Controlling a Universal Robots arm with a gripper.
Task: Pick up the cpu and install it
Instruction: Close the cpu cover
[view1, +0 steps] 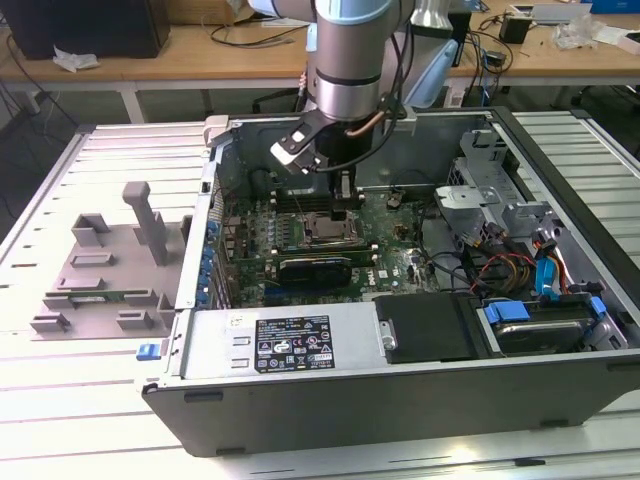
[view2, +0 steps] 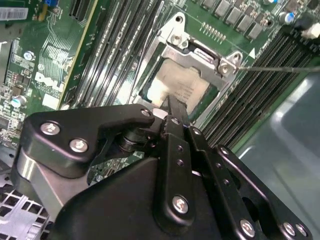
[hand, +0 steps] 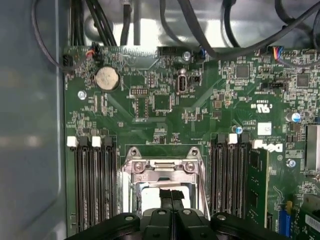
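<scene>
The cpu (view2: 182, 85), a silvery-grey square chip, lies flat inside the metal-framed socket (view2: 200, 52) of the green motherboard (view1: 390, 240). My gripper (view2: 172, 102) reaches down into the open computer case (view1: 400, 400), directly over the chip. Its two black fingers are pressed together with nothing between them, their tips at or just above the chip's top; I cannot tell if they touch. In the first wrist view the gripper (hand: 171, 192) stands over the pale cpu (hand: 150, 197) within the socket (hand: 160, 167). The exterior view has the gripper (view1: 342, 212) above the socket (view1: 328, 235).
Black memory slots (hand: 92, 185) flank the socket, and a green memory stick (hand: 256, 185) stands in one. A thin socket lever (view2: 280, 69) sticks out sideways. A power supply (view1: 290, 340) and cabled drive bays (view1: 530, 270) fill the case. A grey fixture (view1: 105, 265) lies at the exterior view's left.
</scene>
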